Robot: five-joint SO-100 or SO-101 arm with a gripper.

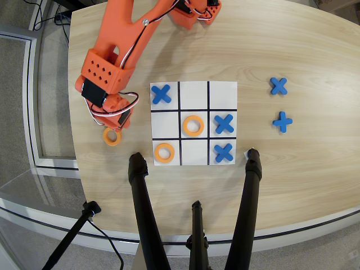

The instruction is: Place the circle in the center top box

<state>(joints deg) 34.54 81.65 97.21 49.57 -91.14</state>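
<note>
Item: gripper [115, 125] hovering over a ring [112, 136], left of the board [193, 123].

Ring lying on the table [304, 62] off the board, partly under the fingertips; whether the fingers are gripping it cannot be told. Target box [194, 152], bottom middle in the overhead view beside the tripod legs [196, 225], standing empty. Two rings and three crosses [224, 124] occupying other cells. Placing appears entirely outstanding.
</note>
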